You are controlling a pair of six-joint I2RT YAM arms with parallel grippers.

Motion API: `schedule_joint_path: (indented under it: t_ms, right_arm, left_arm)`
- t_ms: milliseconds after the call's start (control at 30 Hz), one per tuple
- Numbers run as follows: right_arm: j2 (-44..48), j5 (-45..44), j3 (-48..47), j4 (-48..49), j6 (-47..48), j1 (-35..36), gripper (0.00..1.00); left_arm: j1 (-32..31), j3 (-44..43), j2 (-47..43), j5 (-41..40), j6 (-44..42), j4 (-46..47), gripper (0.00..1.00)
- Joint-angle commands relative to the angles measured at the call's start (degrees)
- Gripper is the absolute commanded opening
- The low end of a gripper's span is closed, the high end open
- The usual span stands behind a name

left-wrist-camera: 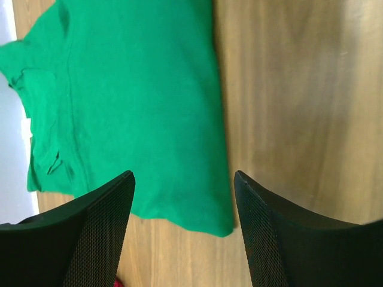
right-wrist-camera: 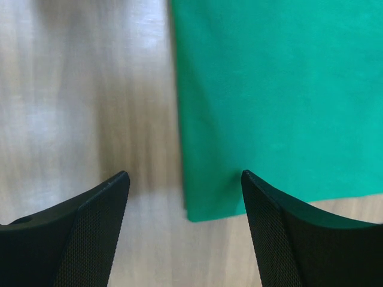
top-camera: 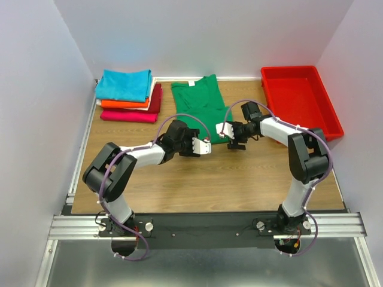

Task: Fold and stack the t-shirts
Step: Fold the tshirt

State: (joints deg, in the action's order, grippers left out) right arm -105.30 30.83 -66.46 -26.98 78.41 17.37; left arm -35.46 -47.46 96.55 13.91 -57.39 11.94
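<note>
green t-shirt (top-camera: 200,104) lies lengthwise-folded on the table (top-camera: 179,179), just right of the folded stack (top-camera: 128,95). left fingers (left-wrist-camera: 90,239) and right fingers (right-wrist-camera: 84,239) spread, empty, over its near hem corners, likely readying the next fold.

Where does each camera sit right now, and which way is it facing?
Top external: above and behind the robot, facing down over the table at the green t-shirt, folded stack and red tray; left arm and right arm show.
Left wrist: on the left gripper, facing down at the near-left hem corner; open fingertips show.
Right wrist: on the right gripper, facing down at the near-right hem corner; open fingertips show.
Shared: all three show the green t-shirt.
</note>
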Motion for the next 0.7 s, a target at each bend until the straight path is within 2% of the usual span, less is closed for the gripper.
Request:
schedule_joint_path:
  t_ms: [0, 300, 433, 533, 633, 667]
  right_arm:
    - [-3.07, -4.46, -1.92, 4.04, -2.38, 0.74, 0.81]
    - [-6.94, -6.66, -4.82, 7.12, -7.48, 0.92, 0.71]
    - [-7.55, -6.57, -5.17, 7.21, -8.01, 1.0, 0.58]
    - [-7.64, -6.31, -5.44, 7.12, -8.98, 1.09, 0.44]
    - [-7.38, -6.48, -5.0, 7.12, -9.77, 1.09, 0.35]
    - [-7.21, -6.48, -4.74, 7.12, -9.86, 1.09, 0.32]
  left_arm:
    - [1.45, -1.58, 1.53, -1.34, -1.06, -3.07, 0.75]
    - [1.54, -3.87, 4.96, 0.33, -1.94, -8.52, 0.75]
    - [1.45, -5.09, 6.19, -0.82, -1.68, -10.01, 0.75]
    - [1.54, -7.64, 8.82, -0.99, -1.06, -13.25, 0.68]
    - [1.54, -10.01, 11.81, 0.32, -0.98, -17.04, 0.43]
    - [1.54, -10.37, 12.69, 0.24, -0.54, -17.22, 0.4]
